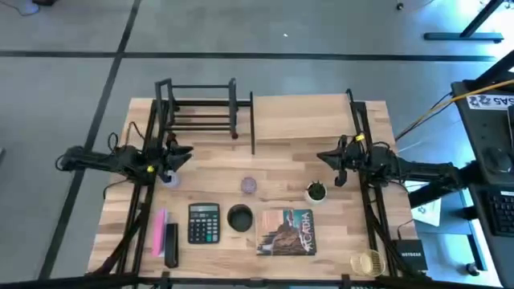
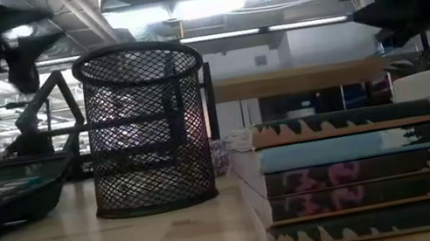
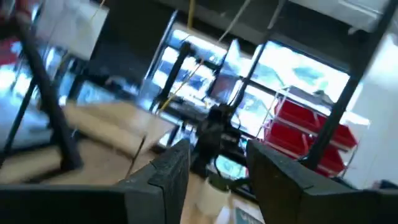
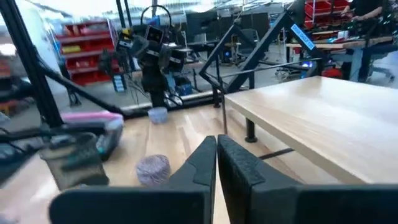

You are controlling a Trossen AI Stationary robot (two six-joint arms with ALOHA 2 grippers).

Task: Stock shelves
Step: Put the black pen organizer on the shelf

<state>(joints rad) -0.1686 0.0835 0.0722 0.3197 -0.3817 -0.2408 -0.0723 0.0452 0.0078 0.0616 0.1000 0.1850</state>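
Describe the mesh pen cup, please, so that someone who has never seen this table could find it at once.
Start at the front edge of the wooden table, where a row of items lies. The mesh pen cup stands upright between the calculator and the stack of books. It is the only round, black wire-mesh container there, open at the top, while its neighbours lie flat.

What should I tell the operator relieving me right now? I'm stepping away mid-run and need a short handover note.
Left gripper: open, empty, raised at the table's left side near the black book rack.
Right gripper: shut, empty, raised at the right, by the light-wood shelf.
Done: nothing stocked; both shelves look empty.
Left, all on the tabletop: stack of books, mesh cup, calculator, small potted plant, pink and black items at the front left, small purple object.
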